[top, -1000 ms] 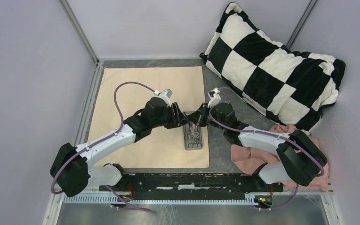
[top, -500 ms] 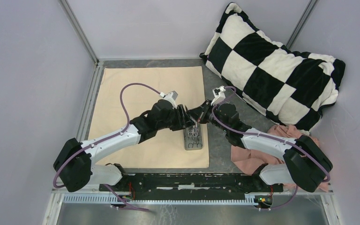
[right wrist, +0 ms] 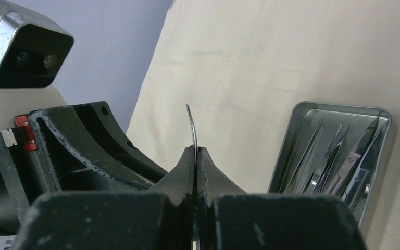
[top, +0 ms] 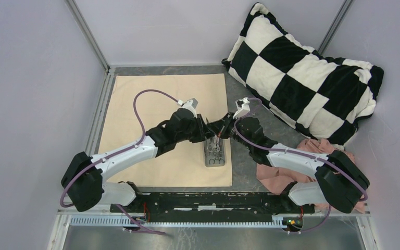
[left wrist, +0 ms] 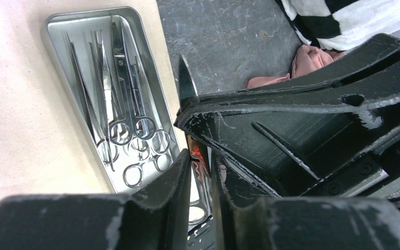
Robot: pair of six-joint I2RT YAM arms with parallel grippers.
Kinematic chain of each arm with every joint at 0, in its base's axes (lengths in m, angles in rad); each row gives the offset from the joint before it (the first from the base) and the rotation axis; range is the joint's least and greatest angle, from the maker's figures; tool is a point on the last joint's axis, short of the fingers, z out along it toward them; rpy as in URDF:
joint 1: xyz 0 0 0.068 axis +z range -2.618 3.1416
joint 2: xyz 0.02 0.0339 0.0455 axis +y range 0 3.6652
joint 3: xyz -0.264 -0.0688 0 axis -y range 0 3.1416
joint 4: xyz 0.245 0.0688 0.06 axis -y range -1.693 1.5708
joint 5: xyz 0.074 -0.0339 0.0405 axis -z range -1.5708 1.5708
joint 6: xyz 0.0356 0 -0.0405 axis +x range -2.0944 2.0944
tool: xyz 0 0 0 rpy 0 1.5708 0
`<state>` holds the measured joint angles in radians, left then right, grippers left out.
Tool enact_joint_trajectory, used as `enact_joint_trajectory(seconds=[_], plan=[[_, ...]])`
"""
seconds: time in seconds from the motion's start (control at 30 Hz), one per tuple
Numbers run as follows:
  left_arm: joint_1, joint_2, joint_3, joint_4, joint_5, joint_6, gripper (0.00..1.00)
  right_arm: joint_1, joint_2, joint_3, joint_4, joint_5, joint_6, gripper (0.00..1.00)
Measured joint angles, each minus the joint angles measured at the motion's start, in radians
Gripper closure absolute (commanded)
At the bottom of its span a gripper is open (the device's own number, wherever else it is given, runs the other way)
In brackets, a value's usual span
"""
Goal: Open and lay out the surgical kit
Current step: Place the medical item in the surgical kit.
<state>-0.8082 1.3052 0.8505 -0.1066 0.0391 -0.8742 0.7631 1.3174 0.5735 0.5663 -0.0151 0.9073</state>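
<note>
The beige cloth wrap [top: 156, 94] lies flat and spread out. The grey metal tray [top: 214, 162] sits on its right part and holds several silver ring-handled instruments [left wrist: 120, 104], which also show in the right wrist view [right wrist: 333, 156]. My right gripper [right wrist: 195, 151] is shut on one slim curved instrument [right wrist: 191, 125], whose tip sticks up past the fingertips. My left gripper [left wrist: 200, 166] meets it just above the tray's far end. Its jaws stand a narrow gap apart, pressed on the same instrument's shank [left wrist: 202, 156], with the ring handle below.
A black-and-white checkered pillow [top: 302, 67] leans at the back right. A pink cloth [top: 276, 172] lies crumpled at the right, under my right arm. Bare grey table [left wrist: 229, 36] runs between the cloth wrap and the pillow. Walls close in both sides.
My left gripper has narrowed its jaws next to my right gripper, and the two still meet over the tray's far end. My right gripper has risen slightly with the instrument.
</note>
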Motion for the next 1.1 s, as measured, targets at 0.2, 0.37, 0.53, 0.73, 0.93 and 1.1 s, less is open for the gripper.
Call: enact_joint_trajectory(seconds=[0.2,0.37,0.53,0.73,0.93,1.1], plan=[[-0.002,0.011,0.015,-0.031,-0.015,0.001,0.98,0.014,0.000,0.002,-0.014,0.041,-0.016,0.91],[0.004,0.048,0.072,-0.103,-0.044,0.028,0.98,-0.020,0.000,0.076,-0.158,0.047,-0.119,0.26],[0.065,0.168,0.209,-0.199,-0.087,0.111,0.98,-0.131,-0.045,0.153,-0.387,0.117,-0.319,0.18],[0.144,0.503,0.609,-0.385,-0.197,0.207,0.98,-0.246,-0.219,0.085,-0.559,0.219,-0.496,0.15],[0.158,0.813,1.013,-0.503,-0.290,0.275,0.98,-0.287,-0.317,-0.043,-0.642,0.236,-0.581,0.12],[0.163,1.031,1.283,-0.583,-0.301,0.315,0.98,-0.330,-0.339,-0.063,-0.678,0.228,-0.626,0.12]])
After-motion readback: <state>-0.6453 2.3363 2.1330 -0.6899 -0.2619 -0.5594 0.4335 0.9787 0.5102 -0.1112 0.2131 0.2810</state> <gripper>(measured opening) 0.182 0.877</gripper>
